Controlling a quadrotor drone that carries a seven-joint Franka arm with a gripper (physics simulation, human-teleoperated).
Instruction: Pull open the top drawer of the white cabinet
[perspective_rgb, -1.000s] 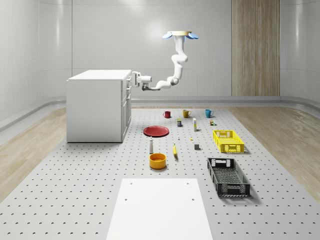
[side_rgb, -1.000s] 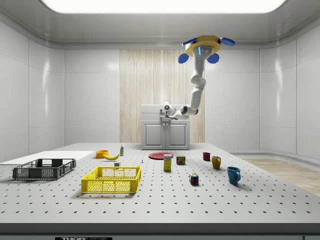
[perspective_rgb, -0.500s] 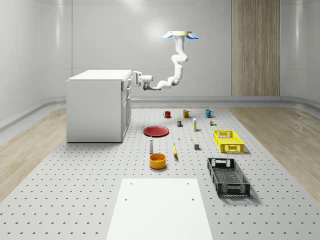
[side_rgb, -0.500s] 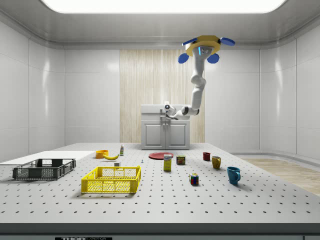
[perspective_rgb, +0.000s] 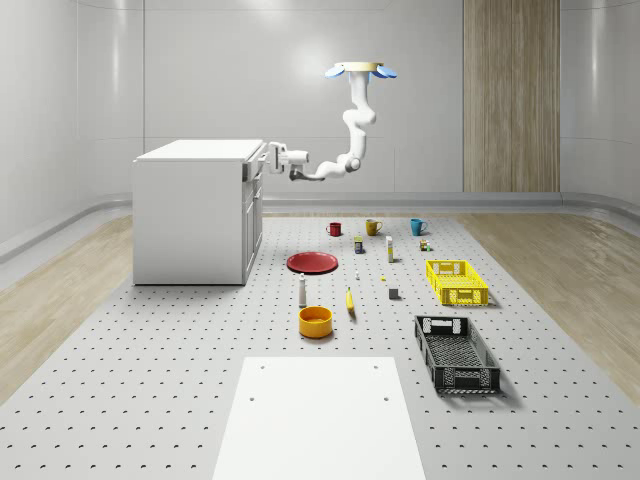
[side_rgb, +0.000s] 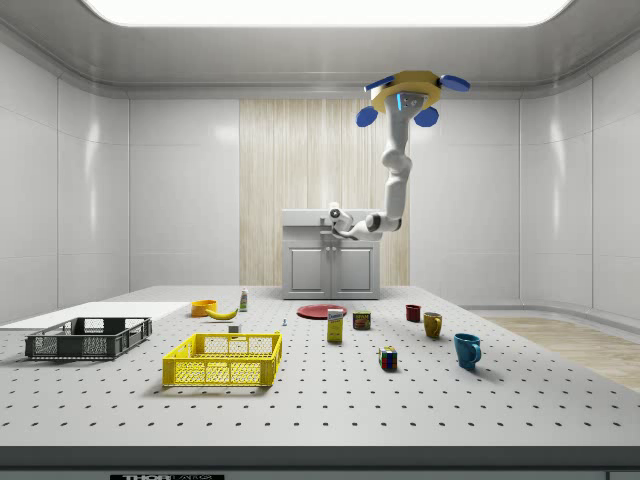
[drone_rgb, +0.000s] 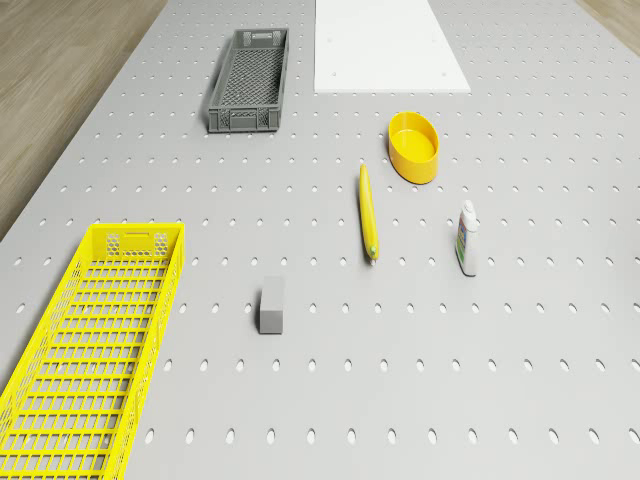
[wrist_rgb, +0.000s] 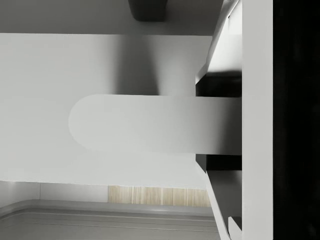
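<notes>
My drone (perspective_rgb: 361, 69) hovering high above the bench's far end, my pincer (perspective_rgb: 270, 157) at the white cabinet (perspective_rgb: 192, 210) top drawer (perspective_rgb: 253, 166) front, cabinet at the bench's far-left corner, pincer opening: cannot tell.

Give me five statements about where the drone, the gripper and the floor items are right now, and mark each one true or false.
1. The drone hovers high in the air, not resting on anything. True.
2. The gripper is at the top drawer of the white cabinet. True.
3. The yellow crate sits on top of the cabinet. False: it lies on the perforated floor, on the whole-scene view's right.
4. The banana lies inside the yellow bowl. False: it lies on the floor beside the bowl, apart from it.
5. The red plate lies on the floor near the cabinet's front. True.
</notes>
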